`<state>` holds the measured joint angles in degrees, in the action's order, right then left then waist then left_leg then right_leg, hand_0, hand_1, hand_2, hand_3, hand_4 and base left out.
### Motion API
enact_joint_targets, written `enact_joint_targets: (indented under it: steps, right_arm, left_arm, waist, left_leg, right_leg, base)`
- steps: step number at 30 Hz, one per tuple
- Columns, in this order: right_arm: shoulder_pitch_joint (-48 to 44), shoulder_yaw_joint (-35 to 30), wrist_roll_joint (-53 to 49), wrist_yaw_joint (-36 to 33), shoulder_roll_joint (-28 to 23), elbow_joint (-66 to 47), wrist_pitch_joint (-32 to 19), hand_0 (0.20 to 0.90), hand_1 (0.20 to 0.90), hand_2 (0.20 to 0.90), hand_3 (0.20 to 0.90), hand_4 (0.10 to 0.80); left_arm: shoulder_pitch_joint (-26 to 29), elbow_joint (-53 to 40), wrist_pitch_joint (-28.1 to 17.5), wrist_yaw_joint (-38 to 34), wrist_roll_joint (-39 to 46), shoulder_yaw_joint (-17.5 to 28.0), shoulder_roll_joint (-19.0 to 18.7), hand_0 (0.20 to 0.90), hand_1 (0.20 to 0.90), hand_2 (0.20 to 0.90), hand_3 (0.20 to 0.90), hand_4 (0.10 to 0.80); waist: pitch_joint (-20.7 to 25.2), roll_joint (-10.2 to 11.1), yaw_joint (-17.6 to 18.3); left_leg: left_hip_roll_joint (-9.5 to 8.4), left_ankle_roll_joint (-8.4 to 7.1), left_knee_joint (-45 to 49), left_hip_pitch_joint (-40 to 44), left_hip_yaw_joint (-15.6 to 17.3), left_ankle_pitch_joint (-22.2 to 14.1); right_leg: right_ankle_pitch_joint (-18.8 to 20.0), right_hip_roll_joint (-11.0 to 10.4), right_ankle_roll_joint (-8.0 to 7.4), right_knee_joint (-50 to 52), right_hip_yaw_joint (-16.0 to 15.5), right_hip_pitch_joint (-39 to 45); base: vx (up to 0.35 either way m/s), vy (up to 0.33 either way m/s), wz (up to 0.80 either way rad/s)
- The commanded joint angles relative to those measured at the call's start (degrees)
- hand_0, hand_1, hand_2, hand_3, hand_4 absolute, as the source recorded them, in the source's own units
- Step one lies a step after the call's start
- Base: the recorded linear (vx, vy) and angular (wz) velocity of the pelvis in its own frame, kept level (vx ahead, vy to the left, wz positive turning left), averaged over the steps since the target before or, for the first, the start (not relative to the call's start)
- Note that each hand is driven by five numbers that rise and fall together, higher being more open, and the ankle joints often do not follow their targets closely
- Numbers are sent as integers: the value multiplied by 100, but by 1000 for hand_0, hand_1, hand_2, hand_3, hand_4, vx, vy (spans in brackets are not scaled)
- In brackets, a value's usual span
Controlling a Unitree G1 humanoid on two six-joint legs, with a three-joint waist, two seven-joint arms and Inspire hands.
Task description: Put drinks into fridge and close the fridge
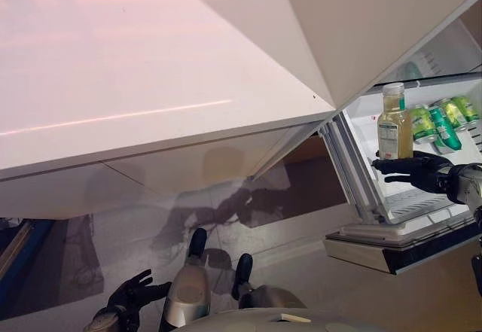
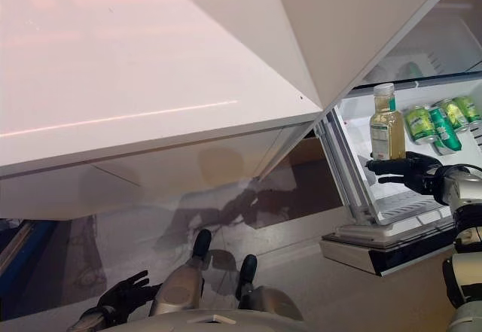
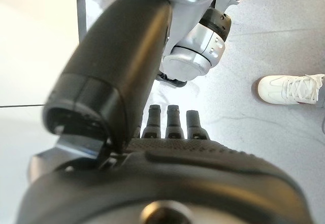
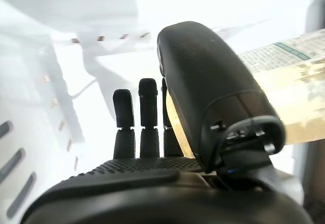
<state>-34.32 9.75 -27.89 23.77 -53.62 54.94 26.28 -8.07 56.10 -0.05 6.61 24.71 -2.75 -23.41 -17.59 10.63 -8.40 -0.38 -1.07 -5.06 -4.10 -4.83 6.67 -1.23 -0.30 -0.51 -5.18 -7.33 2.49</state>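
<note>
A bottle of yellowish drink with a white cap point(image 1: 395, 125) is held tilted inside the open fridge point(image 1: 361, 189). My right hand point(image 1: 418, 170) is at its base and pinches it between thumb and fingers. In the right wrist view the bottle point(image 4: 284, 76) lies past the thumb of the right hand point(image 4: 203, 92). Green cans point(image 1: 444, 121) lie on a shelf just behind the bottle. My left hand point(image 1: 132, 294) hangs low at the lower left, open and empty; it also shows in the left wrist view point(image 3: 172, 125).
The fridge's white door point(image 1: 151, 83) stands open and spans the upper left of the eye views. A wire shelf point(image 1: 422, 204) lies below my right hand. A person's white shoe point(image 3: 289, 89) is on the grey floor. A blue object point(image 1: 22, 249) is at far left.
</note>
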Motion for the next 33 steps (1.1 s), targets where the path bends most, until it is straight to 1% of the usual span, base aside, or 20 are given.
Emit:
enact_joint_targets:
  steps: [1, 9, 12, 14, 16, 18, 20, 26, 31, 33]
  right_arm:
    - [-982, -1, 352, 186, -723, 106, -189, 300, 300, 300, 200, 100]
    - [-1322, 284, 1060, 533, -751, 1042, 101, 300, 300, 300, 200, 100]
    - [-1366, 379, 1328, 710, -762, 1264, 320, 300, 300, 300, 200, 100]
    - [-1375, 395, 1421, 700, -795, 1356, 447, 300, 300, 300, 200, 100]
    - [-1369, 382, 1772, 834, -789, 1469, 560, 300, 300, 300, 200, 100]
    - [-1407, 460, 1913, 875, -784, 1578, 610, 300, 300, 300, 200, 100]
    - [-1386, 492, 2412, 1000, -780, 1631, 625, 300, 300, 300, 200, 100]
    - [-1420, 663, 2833, 1066, -729, 1807, 598, 300, 300, 300, 200, 100]
    - [-1521, 824, 3049, 1282, -643, 1866, 591, 300, 300, 300, 200, 100]
    - [-1522, 830, 3041, 1247, -568, 1868, 618, 300, 300, 300, 200, 100]
  left_arm:
    - [-123, -304, 89, -32, -20, -339, -215, 900, 900, 900, 900, 800]
    - [-13, -411, 184, 19, -15, -399, -379, 900, 900, 900, 900, 800]
    - [16, -467, 239, 38, 2, -389, -434, 900, 900, 900, 900, 800]
    - [13, -501, 258, 33, 15, -388, -466, 900, 900, 900, 900, 800]
    - [13, -531, 277, 33, 32, -386, -490, 900, 900, 900, 900, 800]
    - [35, -585, 330, 14, 44, -399, -513, 900, 900, 900, 900, 800]
    - [33, -647, 384, 8, 20, -372, -533, 900, 900, 900, 900, 800]
    - [93, -771, 551, -79, 83, -375, -644, 900, 900, 900, 900, 800]
    - [152, -799, 573, -66, 135, -388, -705, 900, 900, 900, 900, 800]
    - [182, -833, 605, -72, 154, -400, -708, 900, 900, 900, 900, 800]
  waist:
    - [140, -143, -96]
    - [-24, -175, -233]
    - [-60, -169, -277]
    - [-74, -171, -295]
    - [-80, -187, -316]
    - [-93, -202, -344]
    - [-109, -215, -367]
    - [-168, -230, -426]
    - [-231, -300, -459]
    - [-260, -332, -467]
  left_leg:
    - [-80, 156, 142, 59, 151, -609]
    - [-110, 153, 167, -90, 41, -543]
    - [-120, 153, 159, -127, -2, -522]
    - [-126, 151, 158, -146, -20, -505]
    - [-129, 146, 157, -169, -35, -495]
    - [-137, 144, 161, -198, -50, -476]
    - [-145, 140, 176, -229, -73, -471]
    - [-157, 127, 173, -315, -112, -422]
    - [-192, 128, 188, -440, -148, -379]
    - [-207, 132, 205, -486, -164, -367]
  right_leg:
    - [451, 81, -355, 278, 38, -476]
    - [477, 85, -340, 298, -28, -569]
    - [490, 92, -342, 284, -49, -586]
    - [494, 89, -339, 284, -74, -597]
    - [488, 83, -343, 297, -102, -621]
    - [496, 79, -339, 295, -128, -635]
    - [489, 72, -340, 301, -147, -647]
    - [514, 64, -351, 293, -184, -701]
    - [524, 51, -345, 300, -201, -797]
    - [519, 47, -337, 313, -205, -834]
  base:
    - [-24, -26, 4]
    - [-19, -35, 3]
    - [-11, -43, 5]
    - [-3, -16, 2]
    - [-2, -12, 2]
    - [0, 0, 0]
    - [1, -29, 10]
    - [3, -45, 10]
    - [-11, -16, 2]
    - [0, 0, 0]
